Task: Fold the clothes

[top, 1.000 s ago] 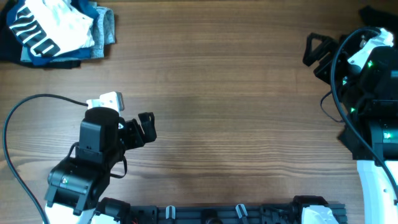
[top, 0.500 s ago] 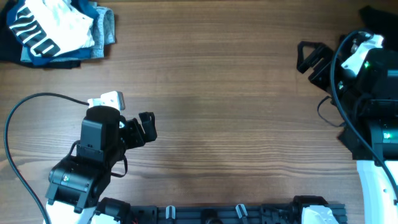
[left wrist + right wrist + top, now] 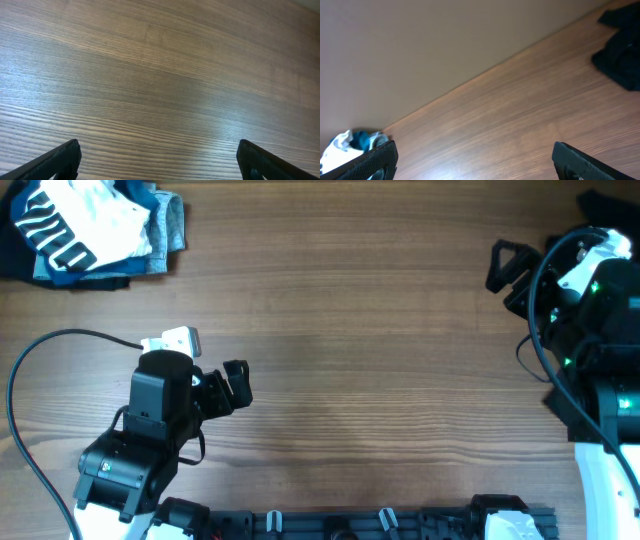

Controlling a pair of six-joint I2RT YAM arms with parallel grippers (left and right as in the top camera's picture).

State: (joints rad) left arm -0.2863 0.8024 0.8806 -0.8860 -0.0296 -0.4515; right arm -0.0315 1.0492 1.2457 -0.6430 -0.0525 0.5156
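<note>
The clothes lie in a crumpled pile at the table's far left corner. On top is a white T-shirt [image 3: 90,218] with black striped lettering, over grey [image 3: 172,225], blue and black garments. The right wrist view shows this pile [image 3: 347,142] small at its lower left edge. My left gripper [image 3: 238,384] hovers open over bare wood near the front left, far from the pile; the left wrist view shows its fingers [image 3: 159,157] wide apart over the tabletop. My right gripper [image 3: 504,268] stands open at the right side, nothing between its fingers [image 3: 475,157].
A black garment [image 3: 608,202] lies at the table's far right corner, seen also in the right wrist view [image 3: 620,57]. The wooden table [image 3: 360,330] stretches between both arms. A black cable [image 3: 40,355] loops left of the left arm. A wall borders the far edge.
The right gripper swung slightly left half a second ago and has come back to about where it was. The left arm and the clothes have not moved.
</note>
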